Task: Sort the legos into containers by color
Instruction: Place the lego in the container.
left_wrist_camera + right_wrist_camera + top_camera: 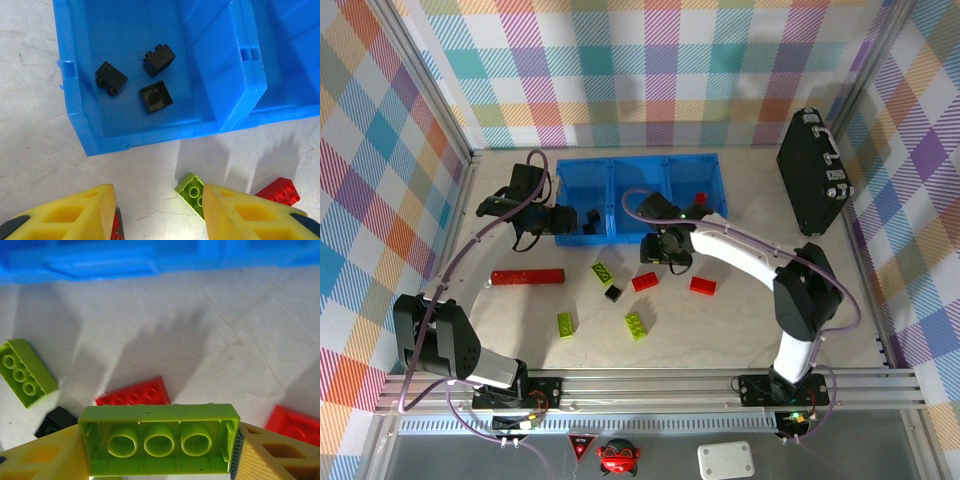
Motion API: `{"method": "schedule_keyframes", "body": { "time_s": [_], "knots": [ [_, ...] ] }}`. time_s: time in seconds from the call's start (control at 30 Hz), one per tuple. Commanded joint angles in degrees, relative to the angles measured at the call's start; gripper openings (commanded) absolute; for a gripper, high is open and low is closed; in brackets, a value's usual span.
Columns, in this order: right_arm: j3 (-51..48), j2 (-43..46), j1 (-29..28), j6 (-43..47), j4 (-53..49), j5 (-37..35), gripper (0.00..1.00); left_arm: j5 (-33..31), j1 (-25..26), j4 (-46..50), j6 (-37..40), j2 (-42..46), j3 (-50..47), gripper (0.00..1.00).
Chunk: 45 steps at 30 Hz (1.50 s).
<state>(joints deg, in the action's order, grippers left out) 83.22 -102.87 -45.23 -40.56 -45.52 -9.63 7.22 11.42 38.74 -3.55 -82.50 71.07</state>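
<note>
Right gripper (pixel 159 456) grips one lime-green brick (pixel 159 439) just in front of the blue three-bin tray (pixel 635 165).
Left gripper (pixel 157 215) is half open beside the left bin (pixel 80 125), which holds three black bricks (pixel 156 96); the right bin (pixel 717 178) holds one red brick (pixel 700 197). Loose on the table (pixel 740 320): three lime-green bricks (pixel 637 325), two red bricks (pixel 644 282), one black brick (pixel 612 293).

Both arms are black and white. The right arm (pixel 745 245) has a long white link, the left arm (pixel 440 340) a white bit low down. Greyish-purple cables (pixel 470 250) loop off each. The fingers (pixel 65 212) are chunky yellow with cutouts.
</note>
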Motion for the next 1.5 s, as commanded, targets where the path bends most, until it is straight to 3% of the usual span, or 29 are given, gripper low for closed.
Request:
{"method": "schedule_keyframes", "body": {
  "time_s": [0.0,0.4,1.1,1.47],
  "knots": [
    [5.5,-4.0,-0.3,3.7,-0.5,0.3,0.63,1.1,-0.9,-0.6,0.4,0.9,-0.7,0.49],
    [24.3,-18.2,1.0,10.1,-5.1,-1.3,0.65,1.7,-0.8,-0.7,0.3,0.6,-0.6,0.48],
    [43.9,-33.5,6.1,13.5,-9.4,2.1,0.65,1.0,-0.9,-0.6,0.4,1.1,-0.7,0.47],
    [49.1,-39.5,7.9,13.9,-9.4,2.4,0.65,0.4,-0.8,-0.4,0.7,1.6,-0.8,0.47]
  ]
}}
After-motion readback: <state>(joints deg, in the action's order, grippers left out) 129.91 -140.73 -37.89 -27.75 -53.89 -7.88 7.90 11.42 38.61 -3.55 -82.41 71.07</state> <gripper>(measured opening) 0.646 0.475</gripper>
